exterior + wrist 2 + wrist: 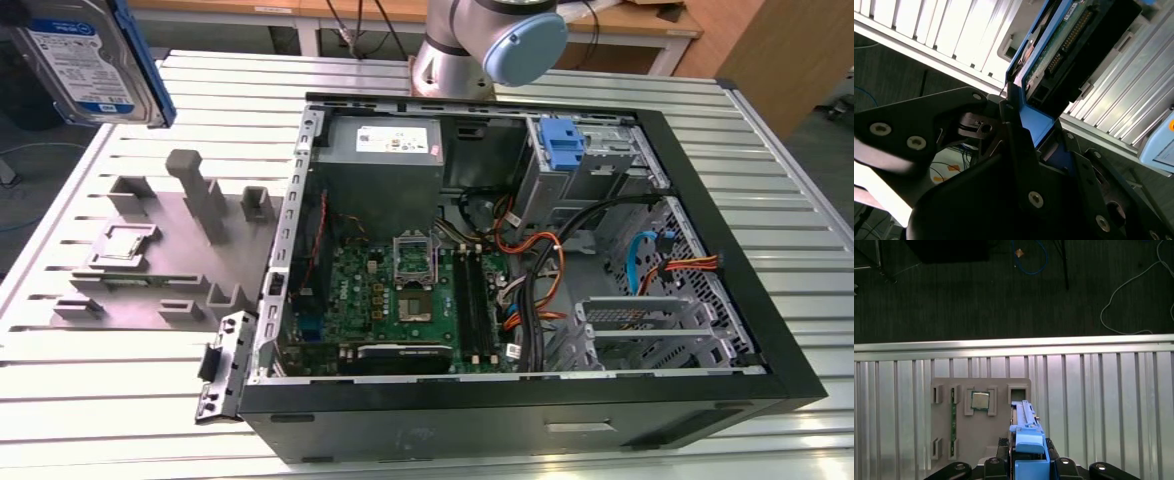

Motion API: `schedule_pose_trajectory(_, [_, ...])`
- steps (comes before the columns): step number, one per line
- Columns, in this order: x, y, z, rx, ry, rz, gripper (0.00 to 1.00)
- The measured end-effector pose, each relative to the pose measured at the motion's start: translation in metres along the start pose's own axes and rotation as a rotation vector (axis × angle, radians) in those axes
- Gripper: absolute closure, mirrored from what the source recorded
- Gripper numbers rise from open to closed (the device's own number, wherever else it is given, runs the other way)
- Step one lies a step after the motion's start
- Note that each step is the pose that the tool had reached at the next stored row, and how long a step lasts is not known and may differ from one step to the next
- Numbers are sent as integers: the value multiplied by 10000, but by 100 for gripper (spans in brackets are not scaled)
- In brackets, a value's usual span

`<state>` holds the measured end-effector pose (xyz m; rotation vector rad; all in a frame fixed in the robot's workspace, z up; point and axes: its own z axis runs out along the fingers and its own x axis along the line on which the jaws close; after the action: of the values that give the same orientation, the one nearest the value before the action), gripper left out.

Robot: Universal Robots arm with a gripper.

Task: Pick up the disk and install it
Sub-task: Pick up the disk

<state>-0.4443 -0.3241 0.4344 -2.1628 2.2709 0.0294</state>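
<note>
The disk [87, 60], a silver drive with a white-and-blue label in a blue bracket, hangs high over the table's far corner at the exterior view's left. In the first wrist view I see the disk [1026, 432] edge-on, blue bracket outward, with my gripper [1026, 462] shut on it from both sides. The second wrist view shows the disk's [1064, 45] circuit-board side and connector, the black fingers [1014, 130] clamped on the bracket's end. The open computer case [747, 290] lies on the table, apart from the disk.
A grey fixture plate [160, 250] with upright posts sits beside the case and holds a small square chip [980, 400] and a green memory stick [953, 422]. A blue bracket [567, 145] stands in the case's drive bay. The arm's base [487, 45] rises behind the case.
</note>
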Motion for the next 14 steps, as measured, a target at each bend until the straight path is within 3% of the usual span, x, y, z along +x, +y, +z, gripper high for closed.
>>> schedule_pose_trajectory(14, [-1, 1, -64, 1, 0, 0, 64])
